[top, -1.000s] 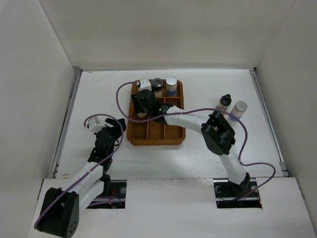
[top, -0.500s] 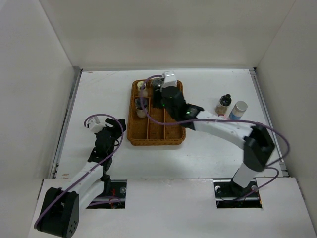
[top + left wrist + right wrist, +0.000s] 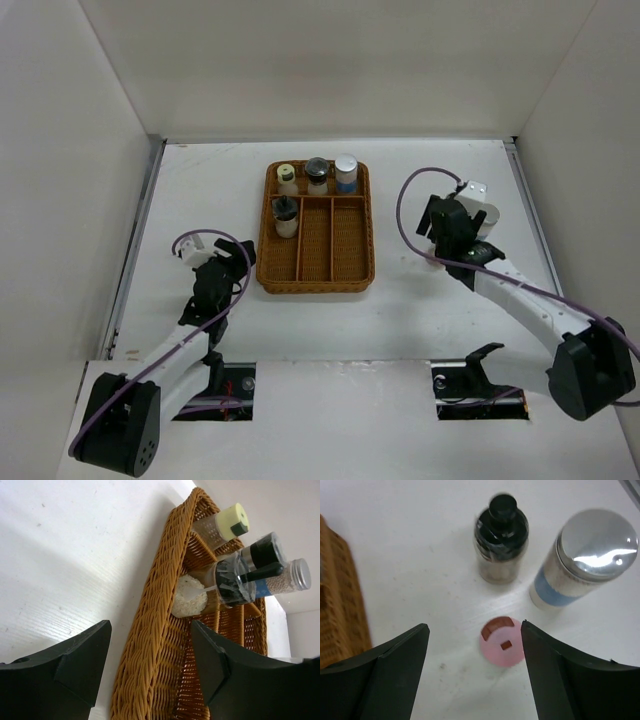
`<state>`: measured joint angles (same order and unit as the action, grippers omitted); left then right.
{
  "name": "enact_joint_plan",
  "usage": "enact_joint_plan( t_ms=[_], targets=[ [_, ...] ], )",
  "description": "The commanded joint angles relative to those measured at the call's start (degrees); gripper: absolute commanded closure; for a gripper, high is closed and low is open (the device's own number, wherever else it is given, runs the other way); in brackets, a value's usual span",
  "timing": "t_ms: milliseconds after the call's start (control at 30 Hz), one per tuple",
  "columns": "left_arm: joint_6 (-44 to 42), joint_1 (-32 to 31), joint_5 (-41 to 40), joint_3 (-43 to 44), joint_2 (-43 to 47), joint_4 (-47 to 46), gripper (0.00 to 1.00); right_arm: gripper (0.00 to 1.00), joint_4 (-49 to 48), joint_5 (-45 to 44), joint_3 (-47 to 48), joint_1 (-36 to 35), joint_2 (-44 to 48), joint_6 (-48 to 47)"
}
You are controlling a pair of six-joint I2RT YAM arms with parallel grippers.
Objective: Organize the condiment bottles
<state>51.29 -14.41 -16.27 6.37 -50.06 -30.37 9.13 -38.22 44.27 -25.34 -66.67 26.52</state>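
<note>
**jar_wrangler:** Where was everything at this point? Tips wanted for the grab in hand.

**yam_fan:** Four bottles (image 3: pixel 317 172) were seen standing in the tray (image 3: pixel 315 288): three across the far row, and one in the left long slot, nearer the arms. Three more were out on the counter (image 3: pixel 200 190) to the right, all upright. Those were the pink jar (image 3: pixel 502 641), the black jar (image 3: pixel 501 537) and the silver jar (image 3: pixel 590 560), the last two just beyond the pink one. The right pincer (image 3: pixel 474 640) was hung over the pink jar, fingers spread wide, nothing pinched. The left pincer (image 3: pixel 150 630) was parked by the tray's left rim, fingers apart, nothing held either.

**jar_wrangler:** So the pink one was lined up. How could it have been done cleanly?

**yam_fan:** Just a guess, but the lid was seen sitting nearer the right finger, so a small recentring would have been called for first. Then a straight drop, so the black jar wasn't clipped. The body below the lid should have been squeezed, not the lid itself, tbh. After that, a lift high enough for the tray rim to be cleared, and an empty long slot picked.
</note>
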Motion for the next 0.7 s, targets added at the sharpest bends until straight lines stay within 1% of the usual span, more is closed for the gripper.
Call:
enact_joint_plan(
  t_ms=[0,167,333,433,533,667],
  targets=[
    [0.2,-0.5,-0.1,0.2,-0.7,-3.1,0.37,0.19,2.3,-1.6,0.5,0.5,-1.6,2.7],
    [0.1,-0.7,-0.3,0.2,-0.6,-3.1,0.36,0.22,1.4,-0.8,-0.4,2.6,-5.1,4.3],
    [0.1,-0.8,-0.6,0.4,-1.1,-3.2,0.36,0.24,1.0,-0.3,-2.1,4.2,-6.4,5.3],
    [0.2,-1.0,-0.2,0.4,-1.5,-3.5,0.36,0.27,0.9,0.9,-2.1,4.9,-7.6,5.4],
    [0.0,-1.0,-0.7,0.4,-1.1,-3.5,0.36,0.29,1.4,0.5,-2.3,4.9,-7.0,6.0],
    [0.1,-0.8,-0.4,0.0,-0.4,-3.3,0.36,0.29,0.6,-1.5,-3.0,4.5,-2.3,5.0]
  ],
)
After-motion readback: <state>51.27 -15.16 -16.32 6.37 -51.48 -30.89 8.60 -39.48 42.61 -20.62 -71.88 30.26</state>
